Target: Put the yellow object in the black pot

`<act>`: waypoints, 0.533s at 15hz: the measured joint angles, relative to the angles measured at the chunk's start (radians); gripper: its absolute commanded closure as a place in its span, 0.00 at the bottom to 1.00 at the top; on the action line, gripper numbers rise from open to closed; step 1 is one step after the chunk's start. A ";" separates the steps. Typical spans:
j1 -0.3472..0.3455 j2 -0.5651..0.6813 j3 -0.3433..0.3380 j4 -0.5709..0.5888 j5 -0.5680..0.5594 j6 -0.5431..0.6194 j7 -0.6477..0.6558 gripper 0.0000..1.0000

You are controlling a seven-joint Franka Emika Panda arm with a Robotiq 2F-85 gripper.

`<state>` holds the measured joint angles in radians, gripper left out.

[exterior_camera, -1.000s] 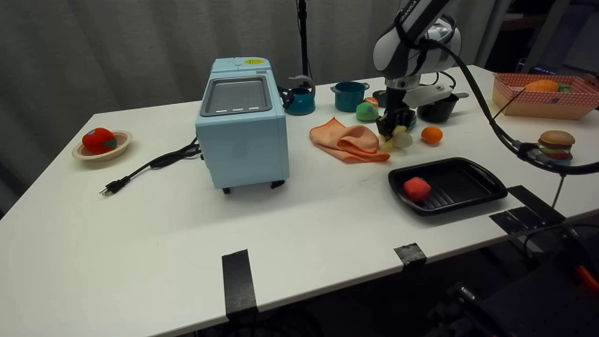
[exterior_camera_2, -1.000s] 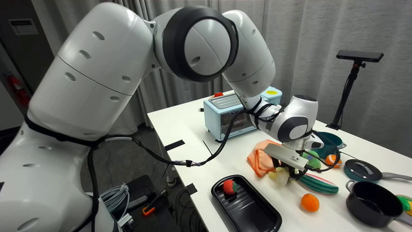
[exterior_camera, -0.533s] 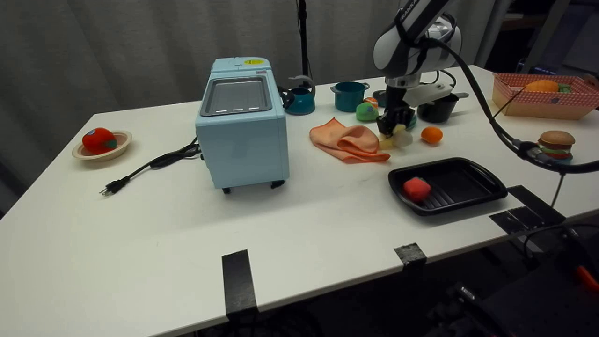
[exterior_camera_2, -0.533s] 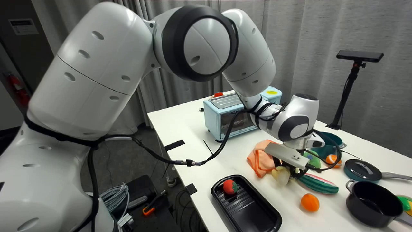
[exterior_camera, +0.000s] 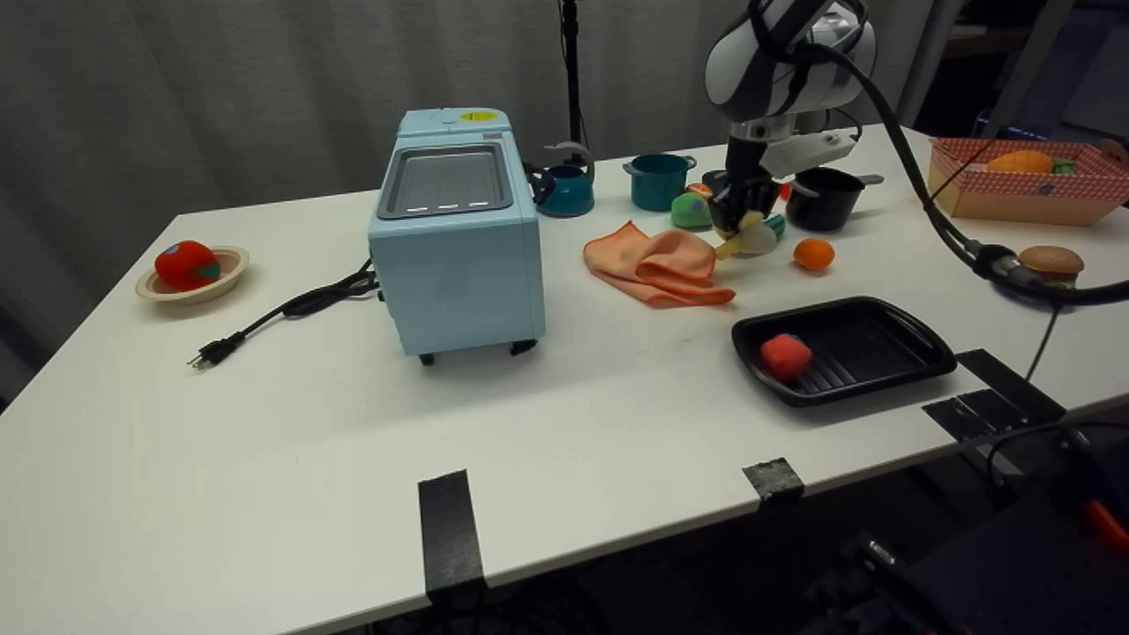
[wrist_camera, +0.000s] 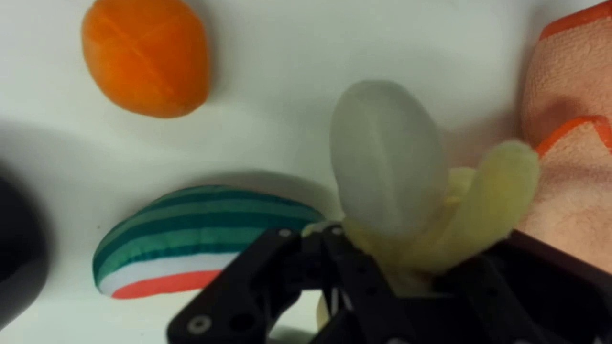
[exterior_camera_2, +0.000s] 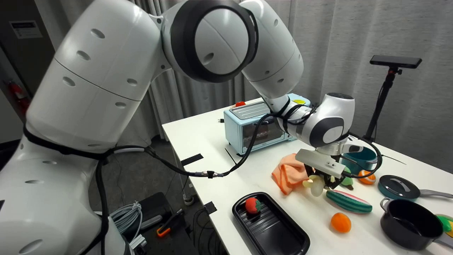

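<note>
The yellow object, a pale yellow-green piece with several petal-like lobes, sits between my gripper's fingers in the wrist view (wrist_camera: pixel 497 196) and in both exterior views (exterior_camera: pixel 754 236) (exterior_camera_2: pixel 316 186). My gripper (wrist_camera: pixel 406 267) is shut on it and holds it a little above the table, beside the orange cloth. The gripper also shows in both exterior views (exterior_camera: pixel 739 210) (exterior_camera_2: pixel 321 177); its fingertips are partly hidden by the object. The black pot (exterior_camera_2: pixel 403 226) stands upright beyond the orange ball; it shows as well in an exterior view (exterior_camera: pixel 825 212) and at the wrist view's left edge (wrist_camera: pixel 19 253).
A striped watermelon slice (exterior_camera_2: pixel 348 201) and an orange ball (exterior_camera_2: pixel 340 222) lie between gripper and pot. An orange cloth (exterior_camera: pixel 653 265), a green piece (exterior_camera: pixel 691 211), a black rectangular tray (exterior_camera: pixel 882 344) with a strawberry, a pan (exterior_camera_2: pixel 400 187) and a teal pot (exterior_camera: pixel 659 181) are around.
My gripper has risen from the table with the yellow object held in it, and the arm has lifted and shifted slightly toward the teal pot. The other things have not moved.
</note>
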<state>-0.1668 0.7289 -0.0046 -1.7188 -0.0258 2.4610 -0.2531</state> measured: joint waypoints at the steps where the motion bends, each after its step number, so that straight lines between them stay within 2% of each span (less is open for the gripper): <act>1: 0.000 -0.008 0.000 0.001 0.000 -0.001 0.000 0.96; 8: -0.003 -0.064 -0.006 0.039 0.001 -0.005 0.001 0.96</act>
<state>-0.1695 0.6649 -0.0102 -1.6803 -0.0246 2.4556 -0.2525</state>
